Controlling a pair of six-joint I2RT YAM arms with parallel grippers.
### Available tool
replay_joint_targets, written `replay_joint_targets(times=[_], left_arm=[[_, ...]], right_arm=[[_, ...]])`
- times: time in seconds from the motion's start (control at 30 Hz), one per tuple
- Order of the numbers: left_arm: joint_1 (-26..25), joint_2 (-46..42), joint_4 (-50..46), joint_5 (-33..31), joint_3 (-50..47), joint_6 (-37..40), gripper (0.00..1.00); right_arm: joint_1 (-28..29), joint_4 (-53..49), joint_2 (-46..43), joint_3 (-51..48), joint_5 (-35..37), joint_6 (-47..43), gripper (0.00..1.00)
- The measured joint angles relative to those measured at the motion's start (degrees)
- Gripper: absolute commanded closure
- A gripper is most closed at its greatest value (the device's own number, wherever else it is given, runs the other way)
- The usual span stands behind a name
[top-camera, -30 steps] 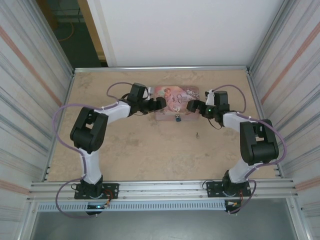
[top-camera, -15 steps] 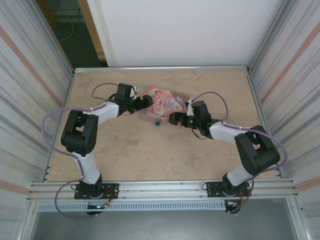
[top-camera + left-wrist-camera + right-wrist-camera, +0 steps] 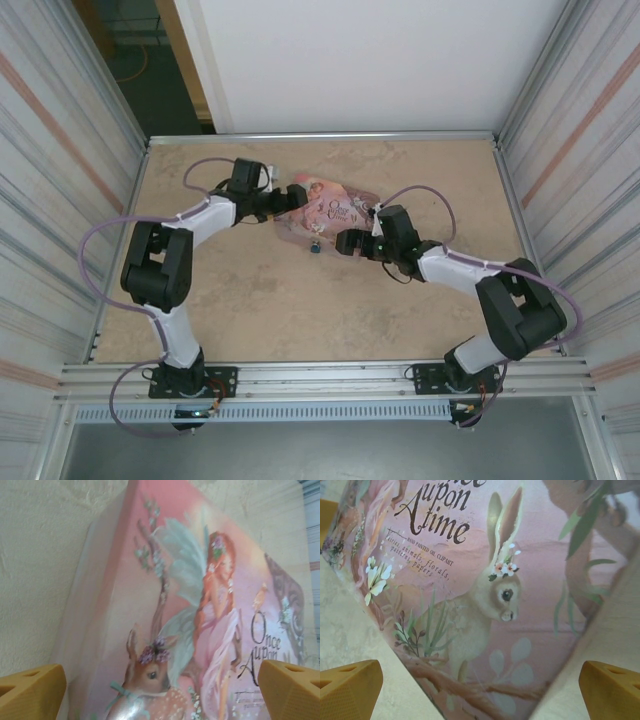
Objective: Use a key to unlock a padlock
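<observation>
Pink and printed with a fairy and a rabbit, the tin (image 3: 330, 208) lies skewed at the far middle of the table (image 3: 250, 300), and both arms reach toward it. The left gripper (image 3: 292, 196) sits at the tin's left end. Its tan fingertips (image 3: 31, 692) are spread wide with nothing held, and the lid looms just ahead of them. The right gripper (image 3: 346, 241) faces the tin's near right side, its jaws equally wide apart and empty.

The padlock (image 3: 314, 246) is a small blue speck hanging on the tin's near side. It lies between the two grippers, nearer the right one. The key is too small to pick out from above.

The step in hand looks like handling the tin. To grip the padlock later, the right wrist should probably tip down and swing off the lid until the blue body sits centred between its fingers. It should close on the body rather than the shackle, leaving the keyhole end free. The tin carries the padlock, so a careless approach could nudge it or pinch its edge. The left arm can wait for the key.
</observation>
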Motion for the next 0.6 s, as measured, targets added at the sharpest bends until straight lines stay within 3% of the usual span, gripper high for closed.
replay_joint_targets(times=[0.13,0.33,0.6], left_arm=[[2.1,-2.7,-1.7,-0.1,0.0,1.5,0.01],[4.8,-17.2,-2.0,-1.8,-7.7,3.2,0.01],[4.6,-37.5,-0.7,-2.9,-25.9,3.1,0.01]], right_arm=[[-0.1,-6.6,-5.4,0.5,3.5,-0.9,0.01],[-3.5,-16.5,-14.8,0.5,6.2,-1.5,0.0],[-12.7,-28.3,-22.6,-1.5,3.2,-1.8,0.14]])
